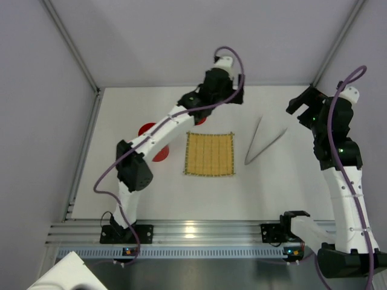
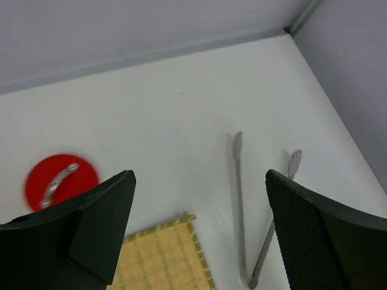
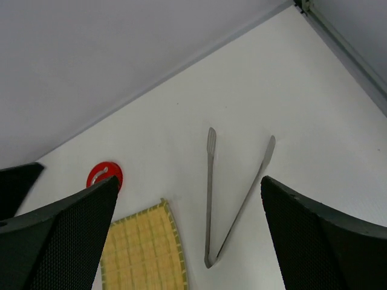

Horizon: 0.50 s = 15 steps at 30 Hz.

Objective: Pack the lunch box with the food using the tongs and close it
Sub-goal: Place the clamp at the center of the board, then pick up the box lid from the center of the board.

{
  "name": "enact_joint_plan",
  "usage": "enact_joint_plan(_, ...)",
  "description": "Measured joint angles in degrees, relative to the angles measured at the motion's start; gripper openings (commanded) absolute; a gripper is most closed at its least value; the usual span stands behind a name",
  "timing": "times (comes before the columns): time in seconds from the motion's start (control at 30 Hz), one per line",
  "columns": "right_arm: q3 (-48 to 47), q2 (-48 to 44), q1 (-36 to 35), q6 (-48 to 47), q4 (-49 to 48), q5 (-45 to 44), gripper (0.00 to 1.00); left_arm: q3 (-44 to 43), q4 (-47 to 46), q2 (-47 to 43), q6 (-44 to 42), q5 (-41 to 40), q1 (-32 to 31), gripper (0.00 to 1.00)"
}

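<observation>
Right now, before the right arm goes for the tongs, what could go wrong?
The tongs lie flat and thin on the table, so the open right pincer might push them instead of gripping. The left arm stretches above red pieces that it partly hides; pulling back low could knock them.

The white table (image 1: 272,187), seen from above. We mark four items lying directly on it. The square yellow bamboo mat (image 1: 209,153) lies flat near the centre. The tongs (image 1: 266,147) lie to its right and apart from it, joined end toward the near edge, tips spread toward the far wall. The red lid (image 2: 60,181) lies handle up, just beyond the mat's far left corner. A red rounded object (image 1: 147,129) sits left of the mat, largely hidden.
</observation>
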State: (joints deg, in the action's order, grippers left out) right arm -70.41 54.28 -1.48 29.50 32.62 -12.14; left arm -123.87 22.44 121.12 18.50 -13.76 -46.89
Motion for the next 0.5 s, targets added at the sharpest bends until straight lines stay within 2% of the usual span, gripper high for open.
enact_joint_plan(0.1,-1.97,5.46,-2.69,0.09,-0.52,1.22,1.00,8.81,0.66,-12.02,2.29,-1.44,7.98,0.94)
enact_joint_plan(0.2,-4.79,13.77,-9.27,0.07,-0.83,1.09,0.99,15.04,2.12,-22.18,3.19,-4.70,13.35,0.94)
enact_joint_plan(0.37,-19.54,35.01,-19.21,-0.44,-1.03,-0.48,0.97,23.06,4.35,-36.35,3.41,-7.21,11.08,0.94)
enact_joint_plan(0.5,-40.06,54.23,-23.82,-0.50,0.70,-1.38,0.92,28.30,6.88,-45.07,2.54,-9.18,10.29,0.95)
